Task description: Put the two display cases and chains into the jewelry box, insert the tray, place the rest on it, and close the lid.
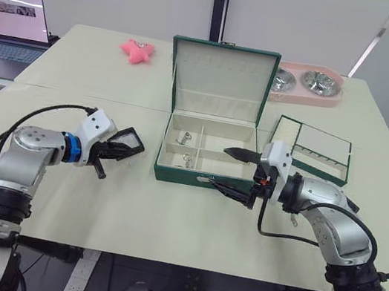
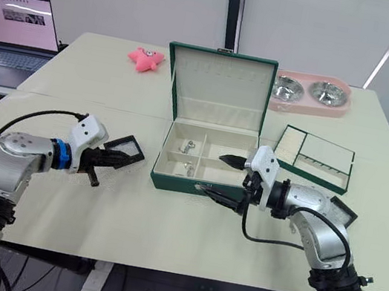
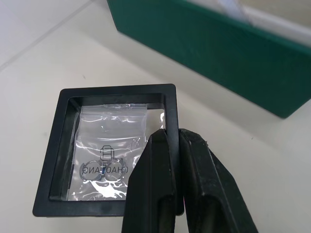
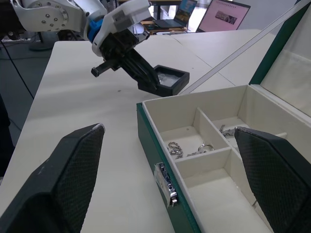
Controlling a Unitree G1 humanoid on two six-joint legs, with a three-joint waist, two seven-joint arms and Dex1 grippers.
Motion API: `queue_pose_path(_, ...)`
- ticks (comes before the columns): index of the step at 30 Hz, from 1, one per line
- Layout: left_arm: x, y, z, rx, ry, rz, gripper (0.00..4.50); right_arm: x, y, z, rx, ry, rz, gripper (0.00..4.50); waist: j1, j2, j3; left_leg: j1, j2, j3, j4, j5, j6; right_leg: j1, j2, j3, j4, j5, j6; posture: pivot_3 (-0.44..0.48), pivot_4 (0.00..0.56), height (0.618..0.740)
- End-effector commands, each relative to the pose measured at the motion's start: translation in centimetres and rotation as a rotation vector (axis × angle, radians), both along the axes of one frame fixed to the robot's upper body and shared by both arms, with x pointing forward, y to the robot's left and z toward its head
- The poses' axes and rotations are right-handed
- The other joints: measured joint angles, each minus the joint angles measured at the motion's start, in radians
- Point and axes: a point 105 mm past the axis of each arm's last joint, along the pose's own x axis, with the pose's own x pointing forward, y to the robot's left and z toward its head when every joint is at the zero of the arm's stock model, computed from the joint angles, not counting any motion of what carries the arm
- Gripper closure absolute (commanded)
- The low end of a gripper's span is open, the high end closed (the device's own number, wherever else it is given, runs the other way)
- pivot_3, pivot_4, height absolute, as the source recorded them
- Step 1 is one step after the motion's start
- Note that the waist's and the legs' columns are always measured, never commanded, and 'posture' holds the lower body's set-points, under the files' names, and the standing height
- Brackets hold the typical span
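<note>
On a pale cream table (image 1: 165, 223), in the head views: one open jewelry box (image 1: 206, 164) at centre, lid (image 1: 222, 80) standing upright. Inside the left compartments, small silver chains (image 1: 187, 138), too tiny to count with certainty; two clusters visible. To the box's right, one green-rimmed tray (image 1: 313, 148), partly hidden behind the right arm. Left gripper (image 1: 120, 149) clamped on one display case (image 1: 128, 139), held just left of the box, not touching it. Right gripper (image 1: 233, 172) at the box's front right corner, fingers spread wide apart, one above the rim, one below. Behind it, a dark square shape, mostly hidden by the right forearm. Farther back: one pink star-shaped toy (image 1: 136, 50), one pink double bowl dish (image 1: 308, 85), one laptop (image 1: 9, 22) cut off at the left edge; grey wall panels beyond.

In the left wrist view: fingers (image 3: 160, 179) closed on the case's black frame, a small plastic bag with unclear printed lettering behind the window; the box's green wall close by.

In the right wrist view: two black pads far apart, box compartments between, metal front clasp (image 4: 164, 178), chains tangled, count unclear.
</note>
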Motion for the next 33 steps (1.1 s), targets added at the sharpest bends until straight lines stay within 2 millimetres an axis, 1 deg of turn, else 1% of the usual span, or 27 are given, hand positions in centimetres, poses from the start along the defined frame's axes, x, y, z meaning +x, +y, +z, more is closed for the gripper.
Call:
queue_pose_path(1,-0.7,-1.5,3.9,-0.012,-0.069,-0.055,4.49,-0.5,-0.5,2.1,0.034,-0.058,0.008,0.0,0.0,0.0,0.0,0.0,0.0,0.0,0.0,0.0,0.0,0.0,0.0,0.0,0.0,0.0,0.0,0.0,0.15,0.74)
queue_pose_path(4,-1.4,-3.4,5.5,-0.022,-0.058,-0.116,4.49,-0.5,-1.4,2.2,0.035,-0.055,-0.024,0.0,0.001,0.0,0.0,0.0,0.0,0.0,0.0,0.0,0.0,0.0,0.0,0.0,0.0,0.0,0.0,0.0,0.15,0.74)
queue_pose_path(6,-1.7,-4.0,5.8,-0.022,-0.049,-0.134,4.49,-0.5,-1.7,2.2,0.035,-0.053,-0.037,0.0,0.0,0.0,0.0,0.0,0.0,0.0,0.0,0.0,0.0,0.0,0.0,0.0,0.0,0.0,0.0,0.0,0.15,0.74)
queue_pose_path(9,-2.1,-5.9,6.7,-0.036,-0.041,-0.203,4.49,-0.4,-2.8,2.2,0.035,-0.051,-0.08,0.0,0.0,0.0,0.0,0.0,0.0,0.0,0.0,0.0,0.0,0.0,0.0,0.0,0.0,0.0,0.0,0.0,0.15,0.74)
queue_pose_path(11,-2.2,-6.7,7.0,-0.04,-0.042,-0.236,4.49,-0.4,-3.2,2.2,0.039,-0.051,-0.104,0.0,0.0,0.0,0.0,0.0,0.0,0.0,0.0,0.0,0.0,0.0,0.001,0.0,0.0,0.0,0.0,0.0,0.15,0.74)
queue_pose_path(14,-1.5,-9.6,7.4,-0.043,-0.05,-0.33,4.49,-0.5,-4.9,2.1,0.03,-0.054,-0.185,0.0,0.01,-0.001,0.0,0.0,0.0,0.0,0.0,0.0,0.0,0.0,0.001,0.0,0.0,0.0,0.0,0.0,0.15,0.74)
queue_pose_path(16,-1.0,-11.1,7.2,-0.04,-0.046,-0.384,4.49,-0.5,-5.5,2.0,0.026,-0.052,-0.226,0.0,0.017,-0.001,0.0,-0.001,-0.001,0.0,0.0,0.0,0.0,0.001,0.001,0.0,-0.002,0.0,0.0,0.0,0.15,0.74)
queue_pose_path(20,-0.1,-13.3,6.6,0.003,-0.052,-0.462,4.49,-0.7,-6.0,2.2,0.033,-0.059,-0.276,0.0,0.014,-0.001,0.0,0.0,-0.001,0.001,0.0,0.0,0.0,0.001,0.001,0.002,-0.002,0.0,0.0,0.0,0.15,0.74)
queue_pose_path(22,0.2,-14.1,6.4,0.017,-0.057,-0.487,4.49,-0.8,-6.2,2.2,0.034,-0.06,-0.292,0.0,0.012,-0.001,0.0,-0.001,-0.001,0.001,0.0,0.0,0.0,0.001,0.001,0.002,-0.002,0.0,0.0,0.0,0.15,0.74)
queue_pose_path(25,1.3,-16.0,5.7,0.04,-0.069,-0.546,4.49,-1.3,-6.7,2.0,0.041,-0.059,-0.34,0.0,0.016,-0.001,0.0,-0.001,-0.001,0.001,0.0,0.0,0.0,0.001,0.001,0.002,-0.002,0.0,0.0,0.0,0.15,0.74)
queue_pose_path(27,1.9,-16.9,5.4,0.059,-0.09,-0.578,4.49,-1.6,-7.0,1.9,0.043,-0.058,-0.368,0.0,0.022,-0.001,0.0,-0.001,-0.001,0.001,0.0,0.0,0.0,0.001,0.001,0.002,-0.003,0.0,0.0,0.0,0.15,0.74)
queue_pose_path(30,2.6,-18.0,5.3,0.037,-0.1,-0.61,4.49,-2.0,-7.4,1.9,0.049,-0.056,-0.405,0.0,0.024,-0.001,0.0,-0.002,-0.002,0.002,0.0,0.0,0.0,0.0,0.001,0.002,-0.004,0.0,0.0,0.0,0.15,0.74)
queue_pose_path(33,3.6,-18.7,4.5,0.068,-0.099,-0.621,4.49,-2.7,-8.0,1.7,0.047,-0.05,-0.444,0.0,0.025,-0.001,0.001,-0.002,-0.002,0.002,0.0,0.0,0.0,0.0,0.001,0.002,-0.004,0.0,0.0,0.0,0.15,0.74)
